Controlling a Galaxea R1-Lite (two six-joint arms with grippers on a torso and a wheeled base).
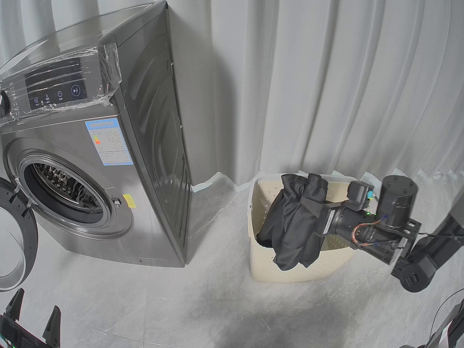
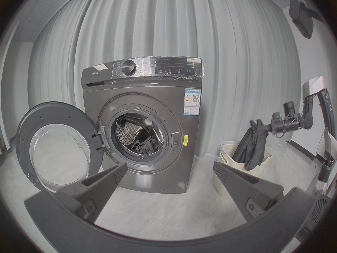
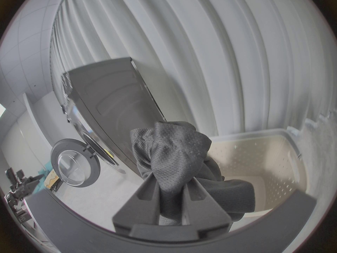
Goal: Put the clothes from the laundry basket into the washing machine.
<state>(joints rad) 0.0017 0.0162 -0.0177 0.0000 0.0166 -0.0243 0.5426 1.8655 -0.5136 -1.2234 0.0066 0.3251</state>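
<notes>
The left pincer (image 1: 35, 310) sits low in front of the washing machine (image 1: 96, 170), off its door side, with its two fingers (image 2: 105, 183) spread apart and nothing between them. The round door (image 1: 14, 247) stands swung wide open on the machine's left. Inside the drum, a small heap of dark clothes (image 2: 145, 146) lies at the bottom of the opening. The machine stands on a pale floor (image 1: 203, 291) with a white curtain (image 1: 314, 73) hanging behind it.

To the right of the washing machine, a short way from its side panel, stands a cream laundry basket (image 1: 290, 269) with perforated walls. A dark mesh garment (image 1: 295, 223) hangs bunched over the basket, its top raised above the rim and its lower folds draped down past the front wall; whether the cloth touches the rim cannot be told. The right pincer (image 3: 172, 197) is clamped on this garment from the side farther from the washing machine, both fingers pressed against the gathered fabric, which bulges out beyond the fingertips. In the right wrist view, the part of the basket's floor that shows past the garment is bare.
</notes>
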